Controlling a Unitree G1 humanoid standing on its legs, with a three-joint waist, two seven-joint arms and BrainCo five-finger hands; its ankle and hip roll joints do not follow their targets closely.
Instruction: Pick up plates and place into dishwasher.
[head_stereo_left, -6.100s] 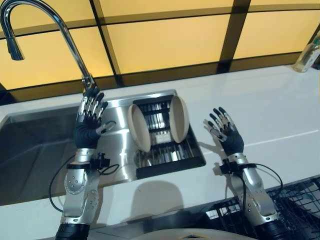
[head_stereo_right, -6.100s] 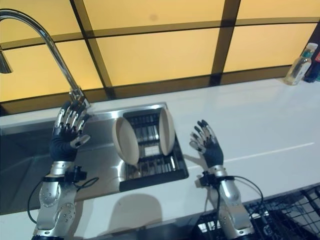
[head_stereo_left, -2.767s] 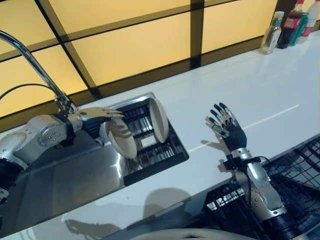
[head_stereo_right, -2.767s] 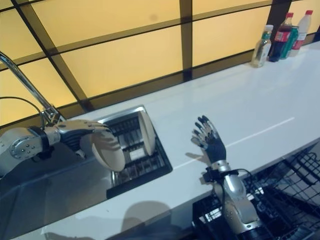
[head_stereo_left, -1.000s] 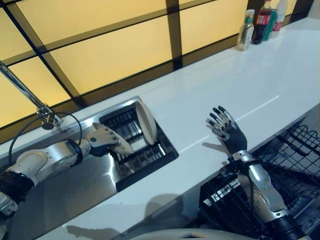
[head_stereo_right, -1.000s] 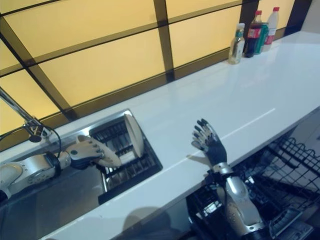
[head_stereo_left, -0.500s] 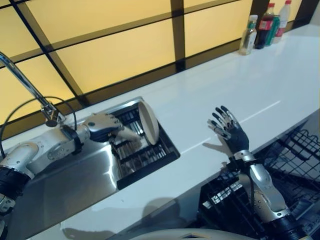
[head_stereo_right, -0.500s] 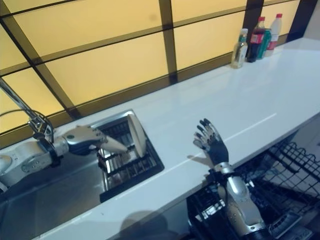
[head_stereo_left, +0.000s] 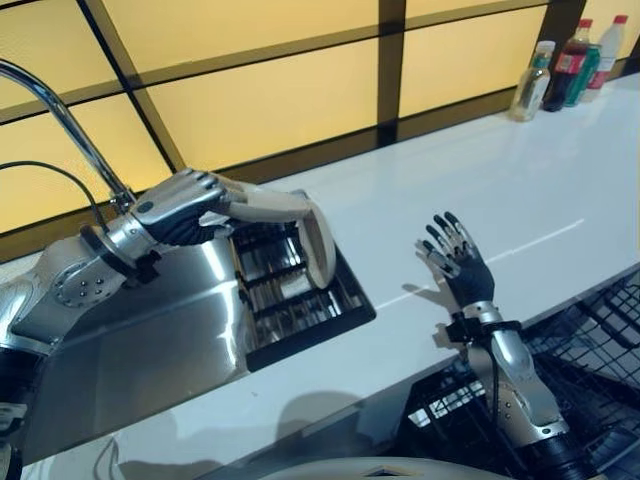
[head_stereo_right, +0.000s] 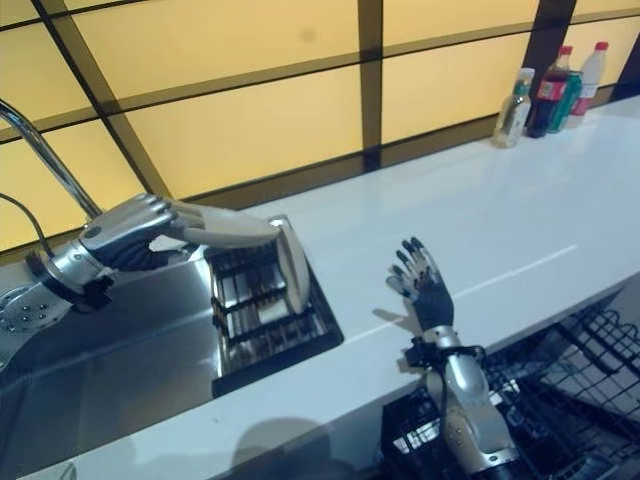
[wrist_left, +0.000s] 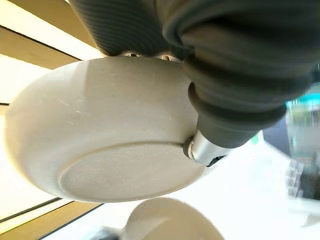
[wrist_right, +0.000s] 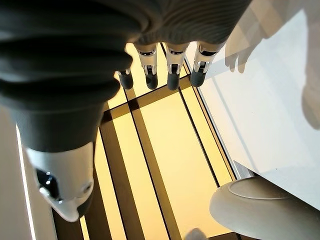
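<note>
My left hand is shut on the rim of a beige plate and holds it tilted above the black drying rack in the sink. The plate's underside shows in the left wrist view, with my thumb against its edge. A second beige plate stands on edge in the rack, just beyond the held one. My right hand hovers open over the white counter, fingers spread and holding nothing.
A curved chrome tap rises at the back left above the steel sink basin. The dishwasher's black wire basket lies at the lower right, below the counter's edge. Bottles stand at the far right.
My left hand has lifted the plate out of the rack and tilted it. The other plate stays standing. The right hand has moved a little at the same height; the camera shifted.
</note>
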